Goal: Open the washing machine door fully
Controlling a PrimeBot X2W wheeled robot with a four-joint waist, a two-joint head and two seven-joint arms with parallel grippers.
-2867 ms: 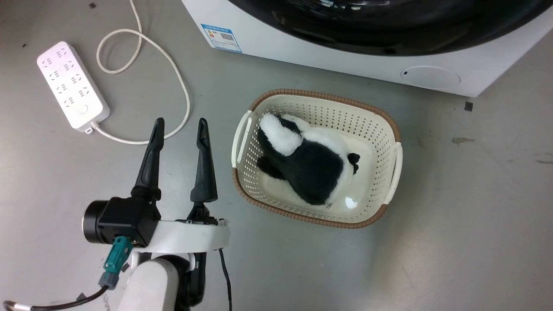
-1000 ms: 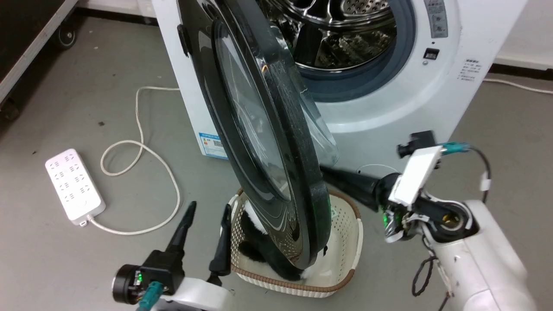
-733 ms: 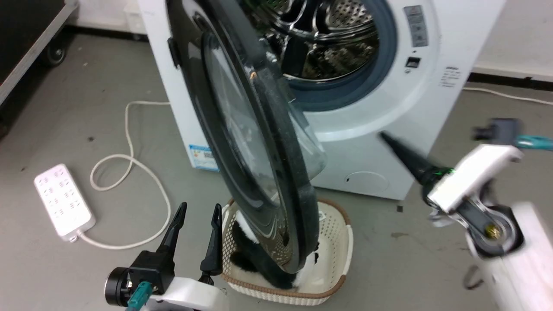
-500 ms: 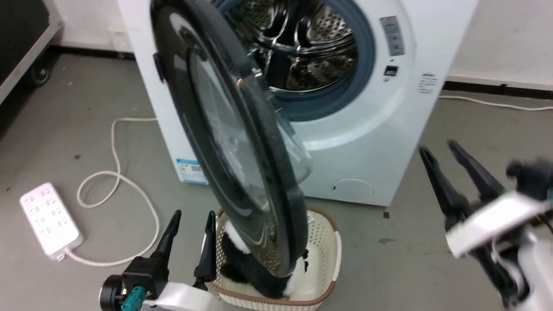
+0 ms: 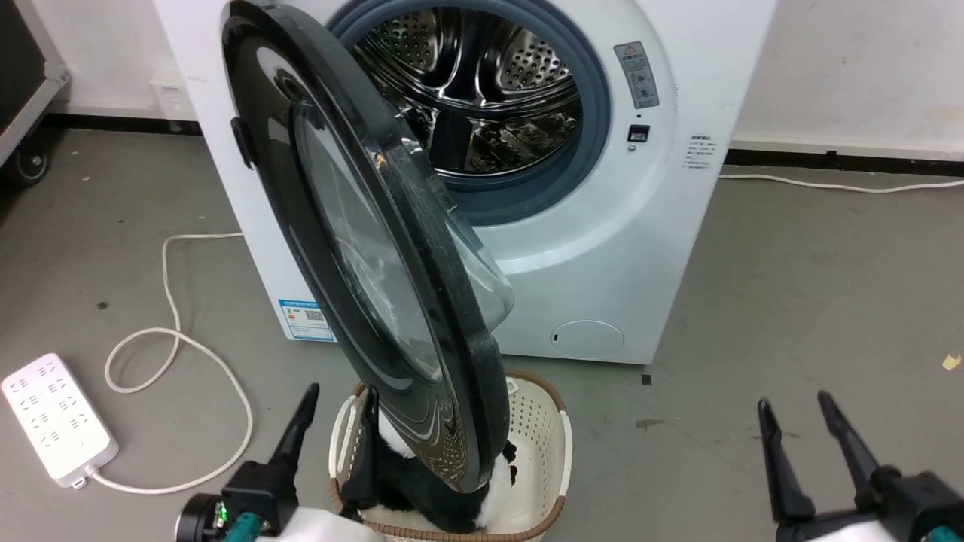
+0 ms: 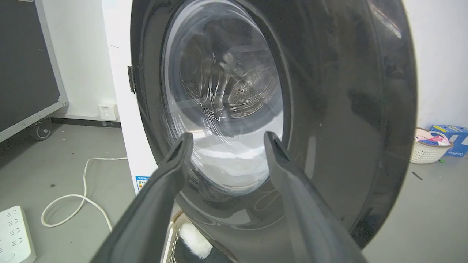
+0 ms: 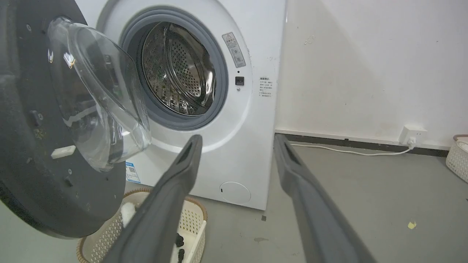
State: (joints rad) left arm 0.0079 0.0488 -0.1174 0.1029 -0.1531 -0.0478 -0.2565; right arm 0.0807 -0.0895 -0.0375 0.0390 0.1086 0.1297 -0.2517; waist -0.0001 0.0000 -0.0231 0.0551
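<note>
Head view: one washing machine door [image 5: 361,248] stands swung out from its left hinge, its lower rim over one basket [image 5: 559,452] holding one black-and-white plush [image 5: 493,498]. Two claws, both spread and empty: left claw [image 5: 341,390] just beside the door's lower rim, right claw [image 5: 794,401] well apart at near right. One power strip [image 5: 56,421] on the floor, left

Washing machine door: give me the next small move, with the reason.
Probably bring the right hand in against the inner face of the washing machine door and nudge it further toward its hinge. The door stands out roughly square to the machine front, short of fully open, and both hands are open and off it; the left hand faces its outer side.
</note>
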